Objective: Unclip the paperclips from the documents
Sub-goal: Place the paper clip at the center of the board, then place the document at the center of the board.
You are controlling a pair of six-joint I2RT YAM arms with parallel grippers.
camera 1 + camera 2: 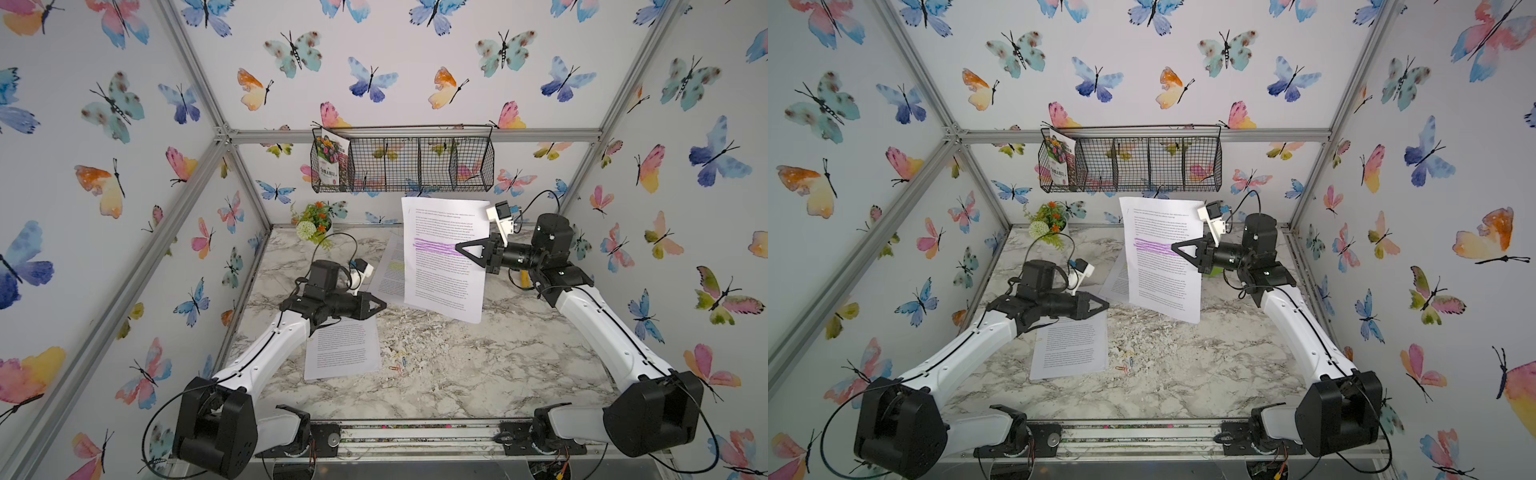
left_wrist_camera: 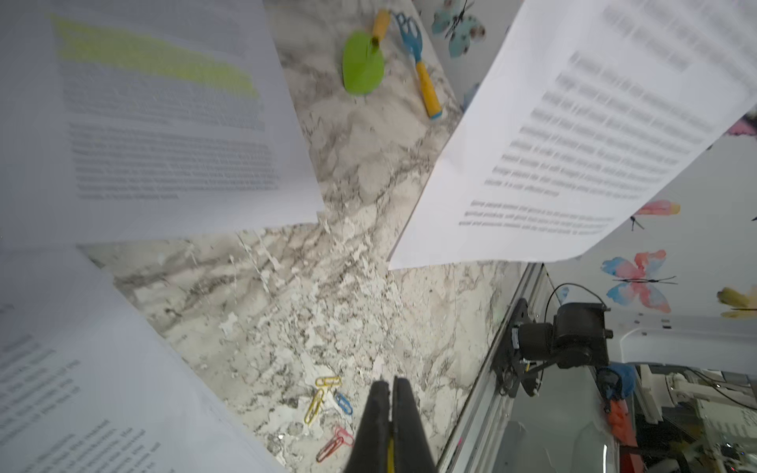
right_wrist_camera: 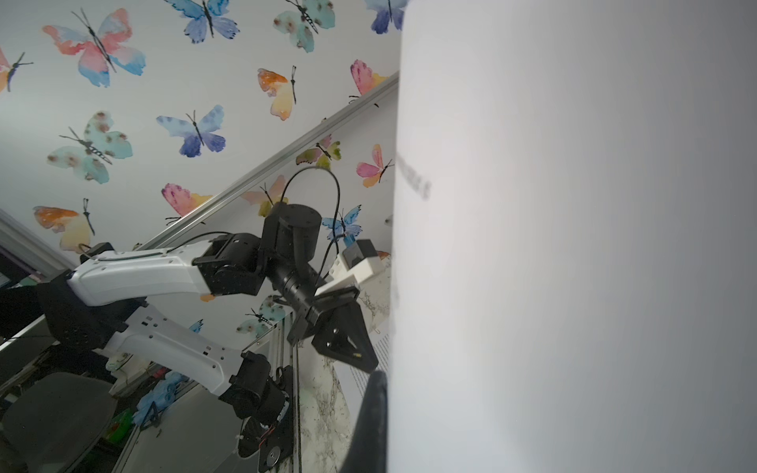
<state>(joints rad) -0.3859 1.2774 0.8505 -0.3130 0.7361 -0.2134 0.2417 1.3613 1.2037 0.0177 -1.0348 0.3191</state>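
Paperclips (image 2: pixel 313 406) lie loose on the marble table (image 1: pixel 457 374), bunched just beneath and to one side of the left gripper's (image 2: pixel 389 383) fingertips: two yellow, a blue, a pink and a red, none on paper. The purple-highlighted document (image 1: pixel 440 282) hangs upright in the air, pinched at its side edge by the right gripper (image 1: pixel 457 248), whose fingers are clamped flat on the sheets. I can see no clip on the edges facing me, though the edge inside those fingers is hidden. Beyond the held pages, farther from both sets of fingers, the yellow-highlighted document (image 2: pixel 143 123) lies flat. The unhighlighted document (image 1: pixel 345 353) lies flat right under the left wrist.

The left fingers are pressed together, hovering clear of the table. A thin yellow streak shows in the seam between them, and I cannot tell whether that is a clip.

To my eye the document under the left wrist is still to be unclipped, but what comes next is letting go cleanly. If the left fingers do carry a clip, they should part low over the bunch so it doesn't bounce away. The right fingers should lower the pages until the bottom edge touches down, then lay them flat, clear of the clips, before spreading.
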